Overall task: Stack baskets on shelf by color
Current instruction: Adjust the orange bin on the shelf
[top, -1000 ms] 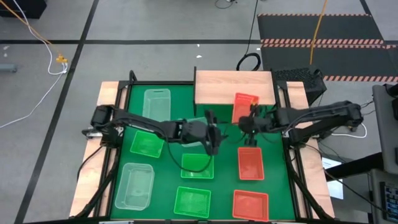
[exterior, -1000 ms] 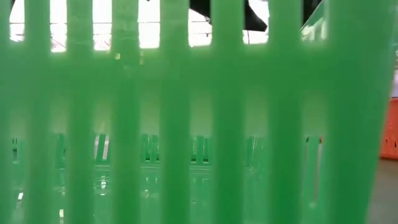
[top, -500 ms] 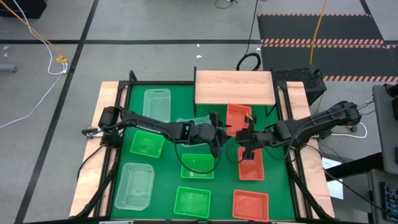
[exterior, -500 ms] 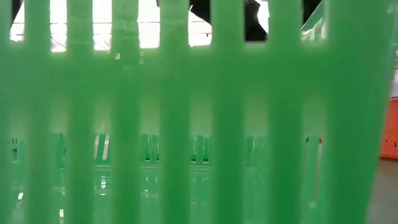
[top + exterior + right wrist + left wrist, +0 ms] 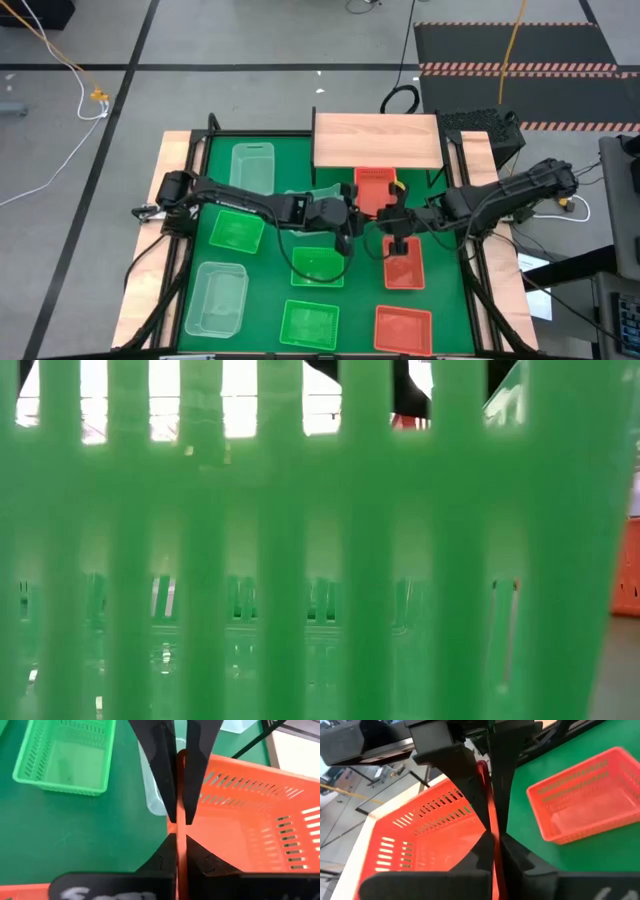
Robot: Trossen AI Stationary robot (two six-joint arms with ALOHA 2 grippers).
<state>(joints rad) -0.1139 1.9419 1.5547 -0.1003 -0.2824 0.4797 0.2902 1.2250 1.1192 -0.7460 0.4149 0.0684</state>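
- Left gripper (image 5: pixel 352 214) clamps the orange-red perforated plastic basket (image 5: pixel 373 190) wall, just before the light wooden-topped shelf (image 5: pixel 377 140).
- Right gripper (image 5: pixel 391 222) pinches the same wall.

I see the shelf (image 5: pixel 378 139) at the tabletop's (image 5: pixel 178 150) far edge, with a held basket (image 5: pixel 376 188) just before it between both grippers. Another basket (image 5: pixel 403 268) lies nearer me, apparently partly under the right gripper (image 5: pixel 397 231); the left gripper (image 5: pixel 345 216) sits beside it.
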